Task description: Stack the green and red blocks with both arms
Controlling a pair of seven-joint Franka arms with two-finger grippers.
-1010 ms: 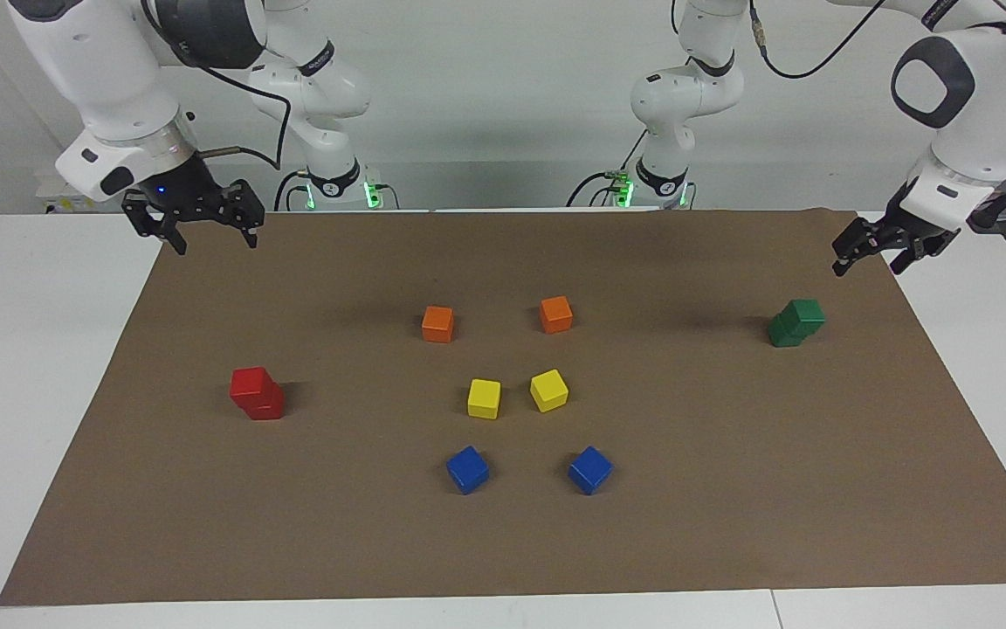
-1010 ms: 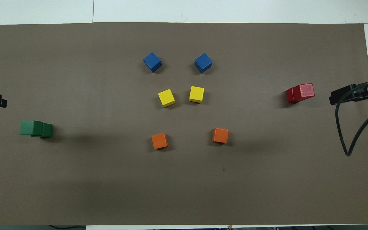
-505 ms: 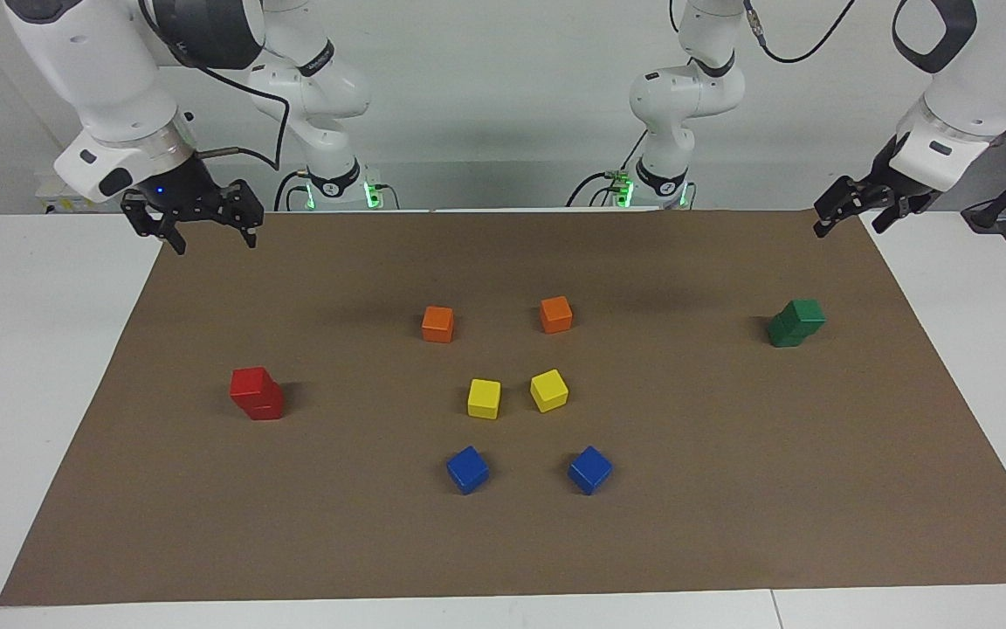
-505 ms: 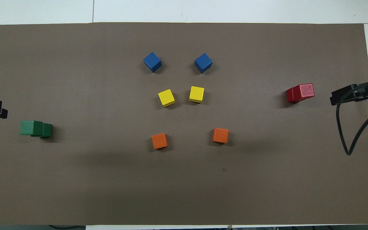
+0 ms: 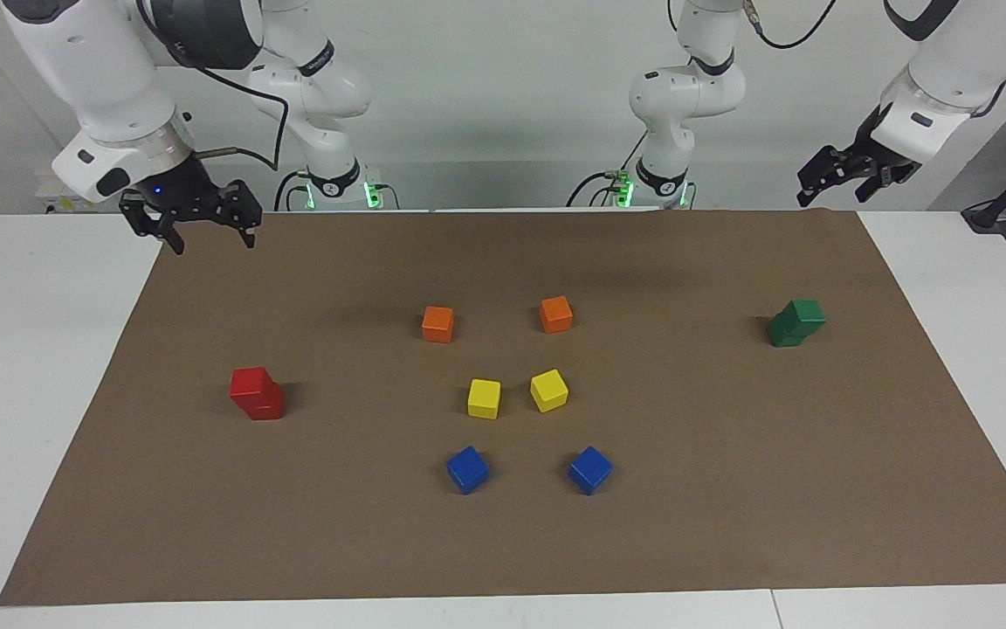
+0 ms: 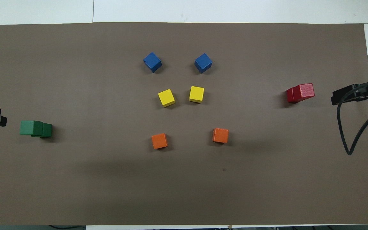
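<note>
Two red blocks (image 5: 256, 393) stand stacked one on the other at the right arm's end of the brown mat (image 5: 730, 524); the stack also shows in the overhead view (image 6: 300, 92). Two green blocks (image 5: 795, 321) stand stacked, the upper one slightly offset, at the left arm's end, and show in the overhead view (image 6: 35, 128) too. My right gripper (image 5: 215, 245) is open and empty, raised over the right arm's end of the mat. My left gripper (image 5: 831, 194) is open and empty, raised high over the mat's edge at the left arm's end, apart from the green stack.
Two orange cubes (image 5: 437, 323) (image 5: 555, 314), two yellow cubes (image 5: 484, 397) (image 5: 548, 390) and two blue cubes (image 5: 467, 469) (image 5: 590, 469) lie in pairs in the mat's middle. White table (image 5: 31, 393) surrounds the mat. A black cable (image 6: 350, 127) hangs by the right gripper.
My left gripper has risen and drawn back toward the robots, more nearly level with the green stack. The right gripper has hardly moved. The blocks have not moved.
</note>
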